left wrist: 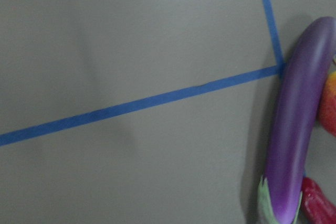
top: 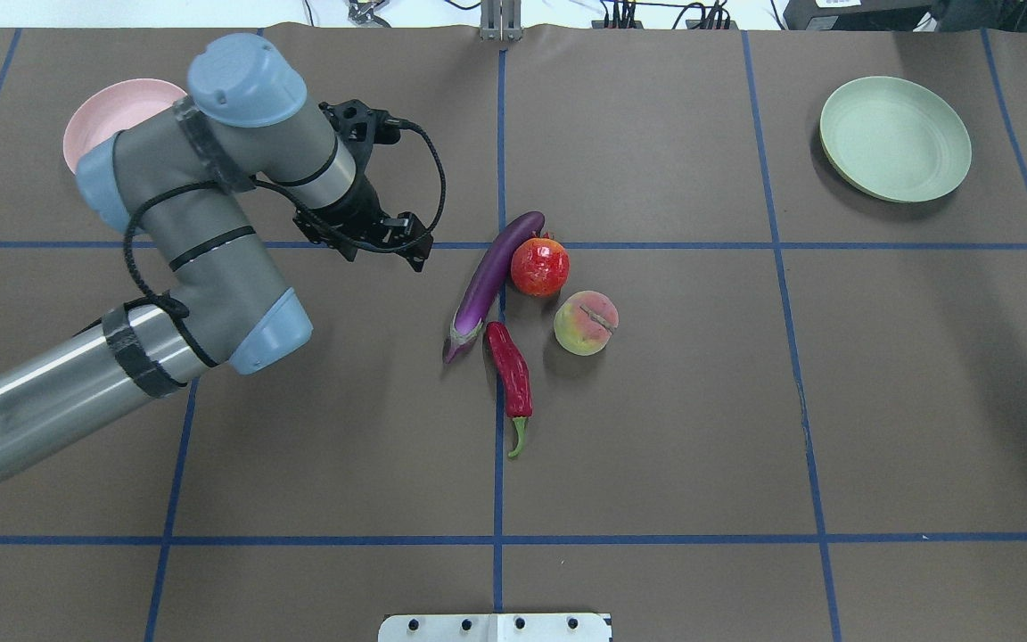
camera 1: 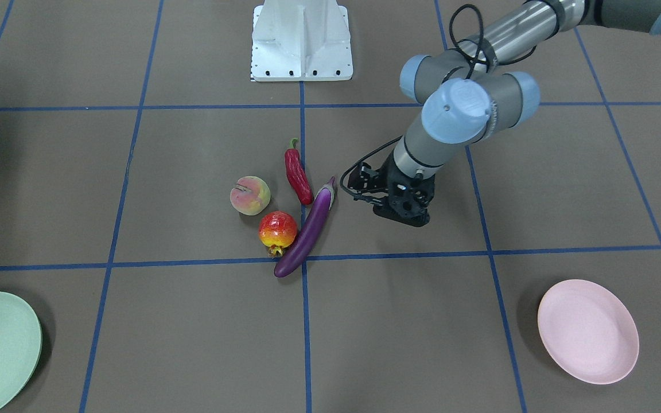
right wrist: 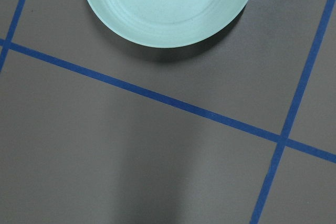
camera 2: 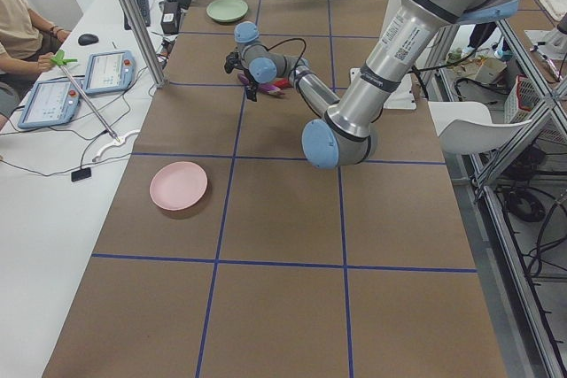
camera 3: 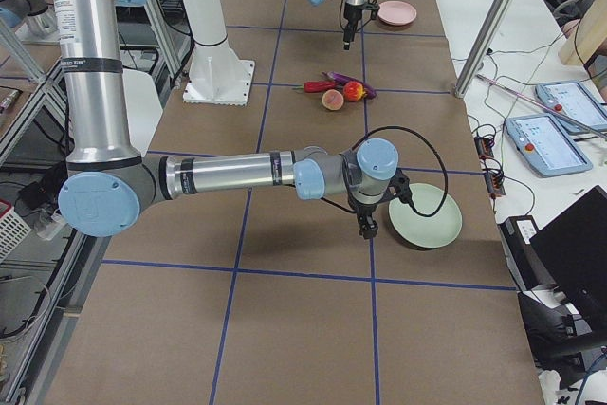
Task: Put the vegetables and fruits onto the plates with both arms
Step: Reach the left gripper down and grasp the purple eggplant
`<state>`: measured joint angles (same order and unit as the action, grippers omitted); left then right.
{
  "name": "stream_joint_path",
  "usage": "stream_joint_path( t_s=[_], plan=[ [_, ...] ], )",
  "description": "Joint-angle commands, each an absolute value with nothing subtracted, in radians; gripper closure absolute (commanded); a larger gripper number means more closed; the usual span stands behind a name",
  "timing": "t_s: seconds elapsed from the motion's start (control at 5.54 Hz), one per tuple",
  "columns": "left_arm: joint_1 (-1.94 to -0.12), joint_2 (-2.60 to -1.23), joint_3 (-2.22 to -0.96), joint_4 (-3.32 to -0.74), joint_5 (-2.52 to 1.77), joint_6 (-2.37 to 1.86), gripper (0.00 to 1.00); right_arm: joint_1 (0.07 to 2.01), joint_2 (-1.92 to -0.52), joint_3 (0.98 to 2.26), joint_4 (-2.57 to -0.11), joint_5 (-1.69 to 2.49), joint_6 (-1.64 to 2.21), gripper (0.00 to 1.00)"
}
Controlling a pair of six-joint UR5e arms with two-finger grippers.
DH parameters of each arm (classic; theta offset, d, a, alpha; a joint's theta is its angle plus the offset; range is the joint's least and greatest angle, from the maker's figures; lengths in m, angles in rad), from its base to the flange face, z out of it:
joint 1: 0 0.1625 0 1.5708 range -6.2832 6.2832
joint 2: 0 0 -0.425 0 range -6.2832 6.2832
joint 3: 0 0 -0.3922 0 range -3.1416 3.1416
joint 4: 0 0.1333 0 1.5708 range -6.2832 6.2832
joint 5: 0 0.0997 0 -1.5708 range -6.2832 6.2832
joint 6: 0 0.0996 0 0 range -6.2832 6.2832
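The purple eggplant [camera 1: 307,229] lies slanted at the table's middle, and it also shows in the left wrist view [left wrist: 294,129]. The red chili [camera 1: 299,175], the peach [camera 1: 249,195] and the pomegranate [camera 1: 277,230] lie close around it. My left gripper [camera 1: 405,217] hangs low beside the eggplant's cap end, apart from it. Its fingers are apart, so I can tell it is open. The pink plate [camera 1: 587,331] is on the left arm's side and is bare. My right gripper [camera 3: 368,227] hovers beside the bare green plate [top: 895,138]. It is open.
The white robot base [camera 1: 302,40] stands at the table's near edge. Blue tape lines [top: 500,401] grid the brown mat. Operators' tablets [camera 2: 106,73] and a metal post [camera 2: 133,24] stand along the far side.
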<state>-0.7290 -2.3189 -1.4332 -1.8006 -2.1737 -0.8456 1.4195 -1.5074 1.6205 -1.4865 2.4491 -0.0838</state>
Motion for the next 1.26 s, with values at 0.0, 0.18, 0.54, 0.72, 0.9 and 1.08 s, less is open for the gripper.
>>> stream_joint_path(
  t_s=[0.0,0.18,0.54,0.72,0.9,1.08],
  plan=[
    [-0.703,-2.423,-1.308,-1.804,-2.155,-0.784,0.01,1.416,-1.505,1.626,-1.486,2.479,-0.083,0.00],
    [-0.665,-2.515,-1.202,-1.805,-2.102,-0.781,0.01,1.410,-1.503,1.628,-1.486,2.479,-0.069,0.00],
    [-0.629,-2.528,-1.163,-1.830,-2.060,-0.756,0.11,1.405,-1.502,1.621,-1.486,2.479,-0.060,0.00],
    [-0.627,-2.526,-1.161,-1.825,-2.060,-0.740,0.11,1.404,-1.502,1.620,-1.486,2.479,-0.060,0.00],
    [-0.617,-2.526,-1.146,-1.825,-2.060,-0.738,0.11,1.404,-1.502,1.620,-1.486,2.479,-0.060,0.00],
    [-0.611,-2.528,-1.123,-1.830,-2.059,-0.738,0.11,1.404,-1.502,1.620,-1.486,2.479,-0.060,0.00]
  ],
)
